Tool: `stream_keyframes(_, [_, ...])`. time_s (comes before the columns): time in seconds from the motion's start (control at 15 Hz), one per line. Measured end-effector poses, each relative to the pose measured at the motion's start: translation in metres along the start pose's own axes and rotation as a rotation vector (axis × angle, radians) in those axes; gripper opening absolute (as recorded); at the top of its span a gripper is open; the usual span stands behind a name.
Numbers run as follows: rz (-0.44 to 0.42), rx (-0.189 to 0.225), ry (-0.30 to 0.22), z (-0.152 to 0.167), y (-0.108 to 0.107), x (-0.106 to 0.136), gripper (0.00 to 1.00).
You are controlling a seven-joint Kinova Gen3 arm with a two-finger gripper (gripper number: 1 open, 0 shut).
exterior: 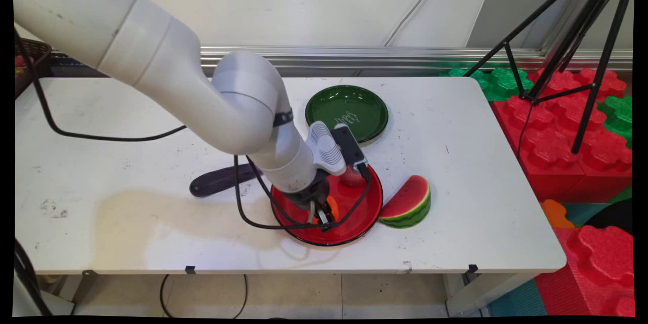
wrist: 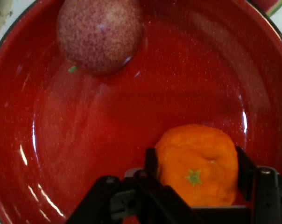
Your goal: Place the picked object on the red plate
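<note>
2 plates on the table (exterior: 126,111): one red plate (exterior: 362,212), one green plate (exterior: 347,106). Green plate sits farther back, near the wall, with small white writing on its inside, too small to read. Red plate is at the near edge.

In the red plate: 1 orange (wrist: 197,161) with a green stem mark, and 1 speckled reddish round fruit (wrist: 100,35), well apart from the orange. End effector (wrist: 197,172) is down in the red plate, its two black fingers (wrist: 151,163) standing on either side of the orange, pinching it.

1 watermelon slice (exterior: 407,202) lies on the table just right of the red plate, touching or nearly touching its rim. 1 dark oblong object (exterior: 220,182) lies left of the red plate, partly hidden by the arm.

Table is white, scuffed, with dark specks. Behind: pale wall with a metal rail. Right of the table: big red and green interlocking blocks (exterior: 557,126) on the floor, with 1 black tripod (exterior: 567,35) standing on them. A dark basket (exterior: 30,61) sits at the far left.
</note>
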Motion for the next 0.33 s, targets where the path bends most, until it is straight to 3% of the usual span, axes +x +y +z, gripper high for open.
stream_keyframes(0.07, [0.002,0.000,0.001,0.0036,0.0004,-0.0003,0.00])
stream_keyframes(0.13, [0.005,0.001,0.003,0.0066,0.0005,-0.0006,1.00])
stream_keyframes(0.33, [0.018,0.004,0.010,0.0126,-0.0005,-0.0008,1.00])
